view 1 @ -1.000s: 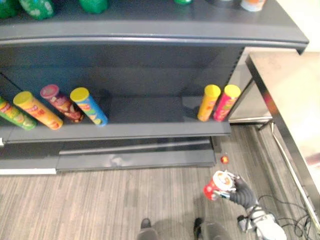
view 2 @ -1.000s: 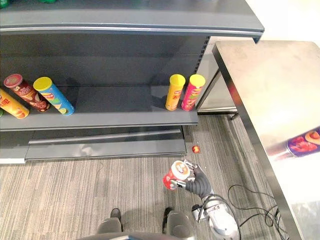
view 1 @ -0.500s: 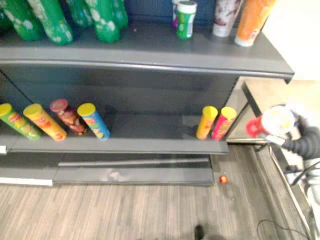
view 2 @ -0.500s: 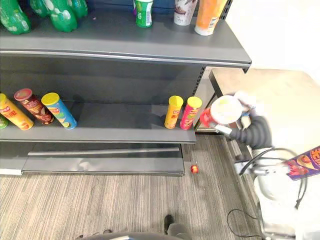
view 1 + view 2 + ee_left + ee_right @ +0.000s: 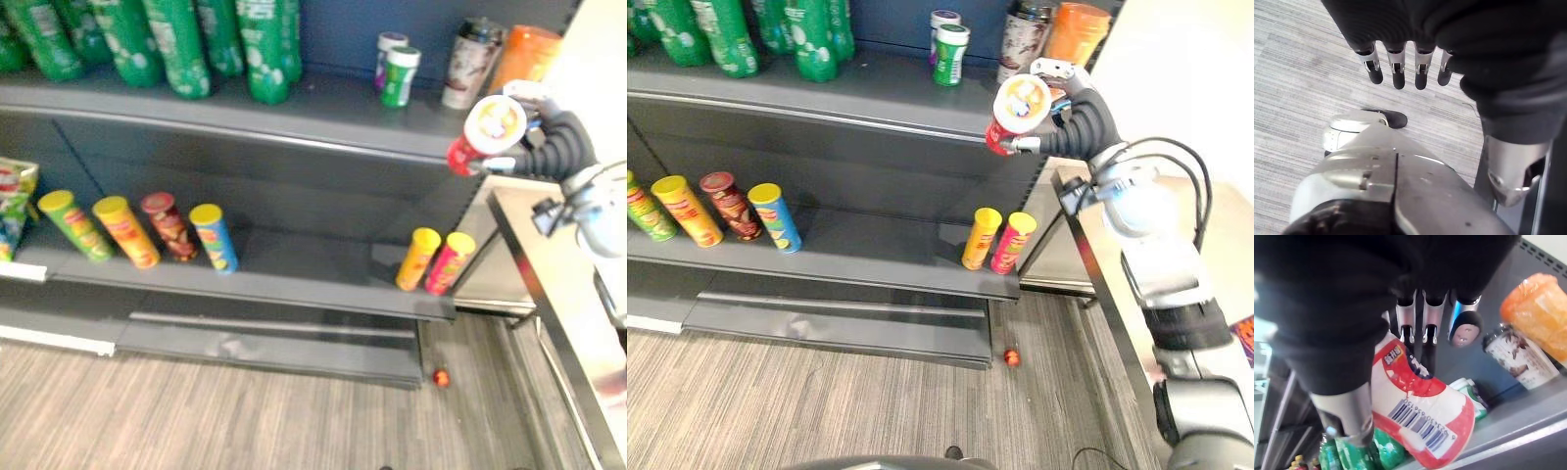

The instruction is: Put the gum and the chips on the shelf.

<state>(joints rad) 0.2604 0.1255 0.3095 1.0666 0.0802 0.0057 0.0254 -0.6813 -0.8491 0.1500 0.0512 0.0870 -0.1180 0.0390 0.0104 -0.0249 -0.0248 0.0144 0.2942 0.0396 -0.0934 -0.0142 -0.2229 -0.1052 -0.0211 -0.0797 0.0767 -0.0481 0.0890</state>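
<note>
My right hand (image 5: 1080, 125) is shut on a red and white can (image 5: 1017, 112) with a pale lid. It holds the can tilted in front of the right end of the upper shelf (image 5: 323, 116). In the right wrist view the fingers (image 5: 1426, 335) and thumb wrap the can (image 5: 1422, 416), whose barcode faces the camera. Two small gum bottles (image 5: 947, 41), one green and one white, stand on that upper shelf just left of the can. My left hand (image 5: 1397, 73) hangs over the floor with straight fingers and holds nothing.
Green bottles (image 5: 167, 44) fill the upper shelf's left; a brown cup (image 5: 469, 64) and an orange bag (image 5: 524, 54) stand at its right end. The lower shelf (image 5: 294, 284) carries several leaning chip cans (image 5: 147, 230), plus a yellow (image 5: 418, 258) and a pink one (image 5: 448, 262). A small red item (image 5: 440, 377) lies on the floor. A steel table (image 5: 573, 304) stands right.
My right hand has lifted the can from near the floor up to the level of the upper shelf. The camera has tilted up, bringing the upper shelf into view.
</note>
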